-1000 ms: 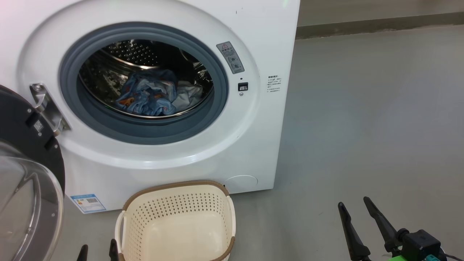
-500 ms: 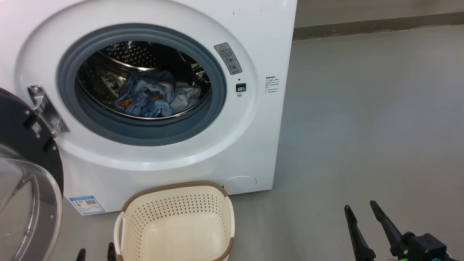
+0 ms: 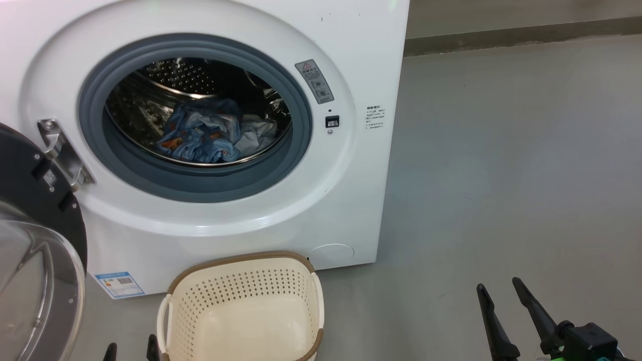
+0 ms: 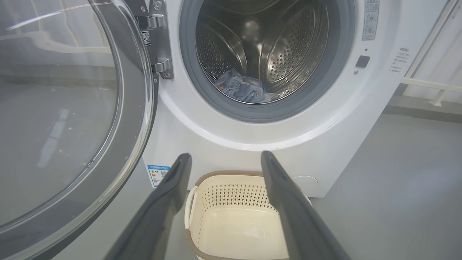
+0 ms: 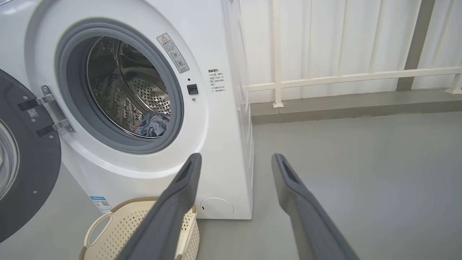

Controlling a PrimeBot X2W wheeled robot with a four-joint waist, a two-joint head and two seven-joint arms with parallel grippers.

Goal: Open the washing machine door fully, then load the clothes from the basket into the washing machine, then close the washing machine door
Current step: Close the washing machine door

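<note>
On grey floor (image 3: 501,175), washing machine (image 3: 225,223) and basket (image 3: 241,287)

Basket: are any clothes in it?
No, the basket shows a bare cream floor; the clothes lie in the drum.

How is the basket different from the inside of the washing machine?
The basket is cream plastic; the drum is shiny steel. The basket is empty; the drum holds the clothes. The basket opens upward; the drum opens toward the front. Both have walls full of small holes.

Grey floor (image 3: 501,175), white washing machine (image 3: 346,200) standing on it, cream basket (image 3: 241,288) just before it
</note>
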